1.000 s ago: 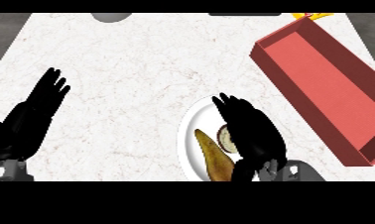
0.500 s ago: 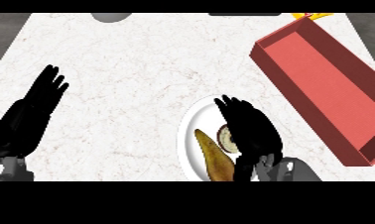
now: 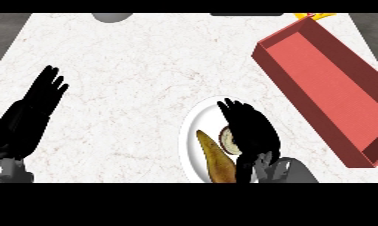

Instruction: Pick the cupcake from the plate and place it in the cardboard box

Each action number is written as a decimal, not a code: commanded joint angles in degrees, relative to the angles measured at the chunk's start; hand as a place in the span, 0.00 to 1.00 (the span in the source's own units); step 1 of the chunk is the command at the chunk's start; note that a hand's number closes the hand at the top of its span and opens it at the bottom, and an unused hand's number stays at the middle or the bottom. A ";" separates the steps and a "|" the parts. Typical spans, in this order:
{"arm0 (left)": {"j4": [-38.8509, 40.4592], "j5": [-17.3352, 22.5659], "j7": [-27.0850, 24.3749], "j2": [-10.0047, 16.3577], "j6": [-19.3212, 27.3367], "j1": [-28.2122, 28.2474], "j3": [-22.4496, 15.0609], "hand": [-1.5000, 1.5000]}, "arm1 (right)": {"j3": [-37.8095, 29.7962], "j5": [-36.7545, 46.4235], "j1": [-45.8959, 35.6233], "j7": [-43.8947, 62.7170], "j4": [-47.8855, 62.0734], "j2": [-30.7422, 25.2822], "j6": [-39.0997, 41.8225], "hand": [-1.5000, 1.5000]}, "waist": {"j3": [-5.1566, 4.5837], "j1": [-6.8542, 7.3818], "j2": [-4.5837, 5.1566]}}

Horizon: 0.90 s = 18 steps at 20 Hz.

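Observation:
A white plate lies near the counter's front edge, right of centre. On it sits the cupcake, with pale frosting and a dark wrapper, mostly hidden under my right hand. That hand hovers over the plate's right half with straight fingers pointing away from me, open. The cardboard box, red-brown and long, lies slanted at the right, its inside bare. My left hand rests open at the left edge, fingers up.
A yellow-brown elongated food item lies on the plate beside the cupcake. A grey round object shows at the counter's far edge, and something yellow peeks past the box's far end.
My right hand has slid slightly toward me and lower over the cupcake, covering no more of it. The left hand has stayed where it was.

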 commanded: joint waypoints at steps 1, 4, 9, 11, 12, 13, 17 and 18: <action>1.98 -0.79 -0.23 -0.76 -1.29 -1.24 1.17 0.50 | -1.54 2.96 0.31 -2.72 2.04 1.04 0.08 0.00 | 0.00 -0.04 0.01; 0.18 -0.78 2.02 -0.51 -1.16 -1.76 2.01 0.50 | -2.04 3.99 0.29 -3.36 3.33 2.20 0.71 0.00 | 0.00 -0.02 0.01; 4.22 0.07 -0.76 -0.03 -3.34 -2.37 3.88 0.50 | -1.38 5.90 2.11 -11.89 3.31 -0.77 -5.18 1.00 | 0.00 -0.06 0.05; 0.59 -4.96 -0.43 -4.43 1.17 -0.62 -0.81 0.50 | 2.00 9.09 2.09 -10.86 5.83 2.47 -7.45 1.00 | 0.01 0.03 0.02; 1.03 -3.04 -2.03 -2.59 -2.20 1.17 1.58 0.50 | -2.07 7.33 -0.36 -11.94 2.90 0.36 -2.86 1.00 | 0.00 0.05 0.00; 6.66 -0.62 0.80 -0.19 -2.73 -5.89 4.01 0.50 | -1.27 8.30 1.90 -15.65 5.05 -1.43 -6.59 1.00 | 0.00 -0.19 0.06; 2.36 -1.68 2.55 -0.65 -2.56 -3.87 3.74 0.50 | -3.96 10.53 -0.28 -15.87 8.55 1.69 -7.31 1.00 | 0.00 0.00 0.02; 6.81 -1.27 -0.97 -0.78 -3.32 -5.55 4.48 0.50 | -2.93 11.96 0.04 -15.82 14.81 3.71 -12.45 1.00 | 0.00 0.02 0.11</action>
